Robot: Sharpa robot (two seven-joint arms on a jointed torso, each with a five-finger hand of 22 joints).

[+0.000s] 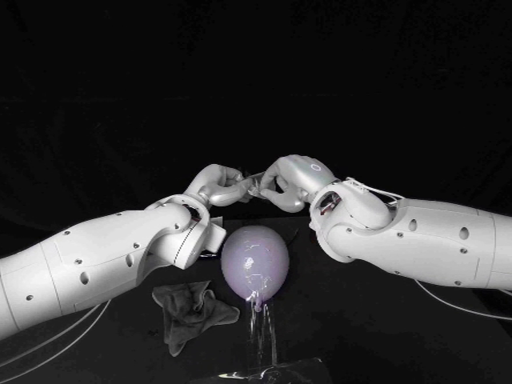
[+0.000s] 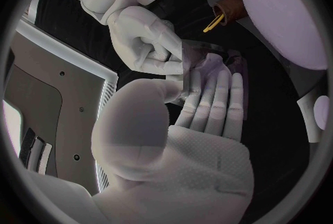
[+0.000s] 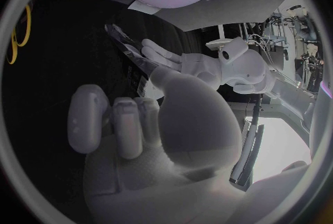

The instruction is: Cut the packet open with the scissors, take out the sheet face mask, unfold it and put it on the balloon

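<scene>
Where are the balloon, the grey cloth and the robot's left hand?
balloon [image 1: 256,264], head view, middle of its purple body.
grey cloth [image 1: 190,314], head view, centre of the crumpled heap.
left hand [image 1: 224,186], head view, back of the hand.

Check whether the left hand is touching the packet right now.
Touching. The right wrist view shows the left hand pinching the edge of the packet, with no gap between them.
</scene>
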